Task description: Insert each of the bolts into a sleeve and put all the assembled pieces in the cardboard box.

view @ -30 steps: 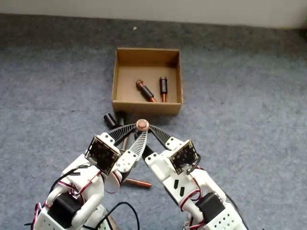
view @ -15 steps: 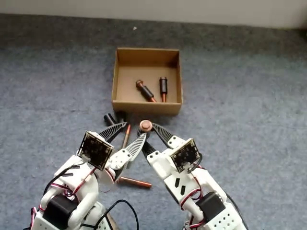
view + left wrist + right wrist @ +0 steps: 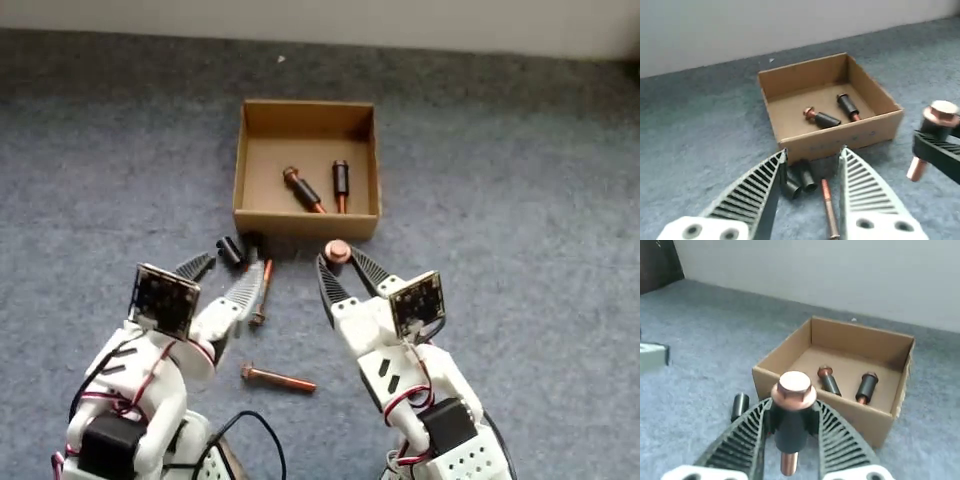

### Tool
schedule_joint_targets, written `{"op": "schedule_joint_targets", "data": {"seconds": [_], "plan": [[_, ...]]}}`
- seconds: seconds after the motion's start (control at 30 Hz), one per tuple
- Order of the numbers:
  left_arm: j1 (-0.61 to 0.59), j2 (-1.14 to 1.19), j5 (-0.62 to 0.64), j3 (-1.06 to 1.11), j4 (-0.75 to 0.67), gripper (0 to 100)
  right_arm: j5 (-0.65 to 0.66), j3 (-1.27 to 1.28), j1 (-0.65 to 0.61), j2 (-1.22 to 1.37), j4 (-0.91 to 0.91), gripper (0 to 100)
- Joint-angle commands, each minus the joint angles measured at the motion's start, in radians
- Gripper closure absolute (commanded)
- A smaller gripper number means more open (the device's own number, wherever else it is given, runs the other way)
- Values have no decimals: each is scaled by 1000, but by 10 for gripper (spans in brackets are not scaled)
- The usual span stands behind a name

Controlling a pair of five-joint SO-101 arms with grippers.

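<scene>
The cardboard box (image 3: 305,222) holds two bolt-in-sleeve assemblies (image 3: 303,190) (image 3: 341,185). My right gripper (image 3: 338,258) hovers just in front of the box's front wall, shut on a black sleeve with a copper bolt (image 3: 792,415) through it, bolt head up. To its left my left gripper (image 3: 230,268) stands open over two loose black sleeves (image 3: 799,182) and a loose bolt (image 3: 829,210) on the carpet. A second loose bolt (image 3: 277,378) lies nearer the arm bases. In the left wrist view the held assembly (image 3: 937,120) shows beside the box (image 3: 840,137).
Grey carpet covers the whole work surface, with a pale wall behind the box. In the right wrist view one loose sleeve (image 3: 740,405) lies on the carpet by the box (image 3: 785,347), and both boxed assemblies (image 3: 829,380) (image 3: 866,386) show.
The left gripper has let go of the assembly and pulled back to the left, open. The right gripper has carried the assembly right and closer to the box.
</scene>
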Motion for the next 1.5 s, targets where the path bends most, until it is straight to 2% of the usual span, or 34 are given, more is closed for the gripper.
{"op": "schedule_joint_targets", "data": {"seconds": [0.0, 0.17, 0.27, 0.4, 0.6, 0.77, 0.93, 1.03, 1.33, 1.47], "plan": [[-148, 4, -9, 62, 0, 918, -12, -56, 19, -21, 148, 994], [-259, 2, -11, 142, 0, 995, -11, -263, 19, 94, 209, 994], [-305, 2, -9, 151, 0, 994, -11, -409, 19, 283, 208, 994], [-309, 2, -9, 154, 0, 993, -11, -639, 19, 593, 205, 994], [-315, 1, -9, 154, 0, 993, -9, -891, 31, 1018, -51, 994], [-315, 1, -9, 154, -2, 993, 141, -964, 53, 1317, -357, 994], [-318, 1, -9, 150, -12, 993, 155, -974, 107, 1570, -588, 994], [-364, -1, -8, 154, -35, 993, 155, -975, 119, 1693, -682, 994], [-397, -1, -5, 151, -43, 993, 150, -1047, 120, 1957, -736, 991], [-397, -1, -3, 151, -43, 993, 141, -1096, 119, 2009, -642, 924]]}}
